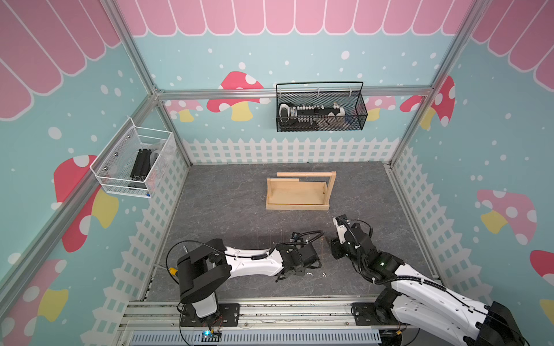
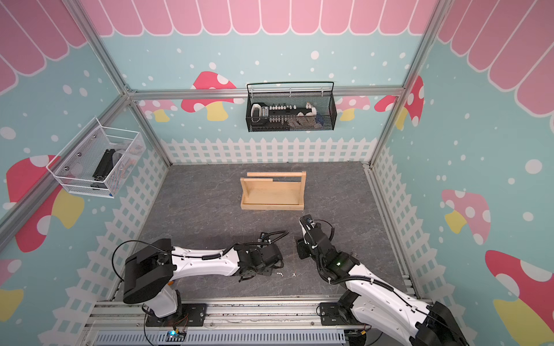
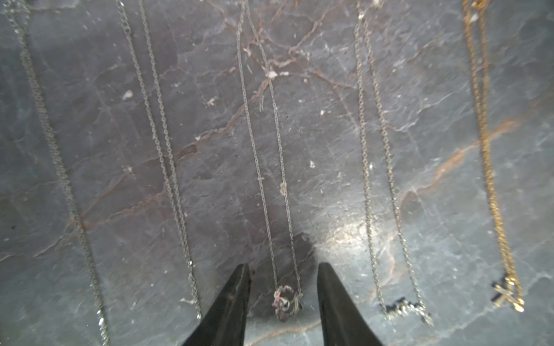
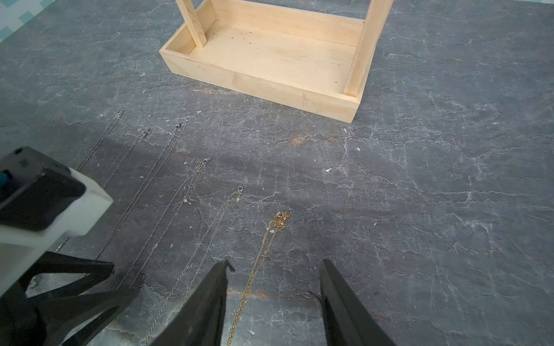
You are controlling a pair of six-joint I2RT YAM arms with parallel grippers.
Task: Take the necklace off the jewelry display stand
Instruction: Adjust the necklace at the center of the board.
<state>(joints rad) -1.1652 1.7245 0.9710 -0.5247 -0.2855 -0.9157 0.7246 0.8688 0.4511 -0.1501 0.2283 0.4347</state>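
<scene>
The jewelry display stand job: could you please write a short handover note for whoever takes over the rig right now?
Left claw: open, straddling a silver pendant necklace on the table.
Right claw: open, a gold necklace lying on the table below its fingers.
Jewelry display stand: no necklace visible on it.
Done: necklaces lie in a row on the table.
Left: probably closing the left claw on the pendant necklace, then backing both claws away.

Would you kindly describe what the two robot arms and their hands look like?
Both arms have white shells with black joints. The left arm carries a coiled black cable; the right arm has a ribbed black cable and a small green light. The left hand and the right hand each end in two tapered black fingers.
</scene>
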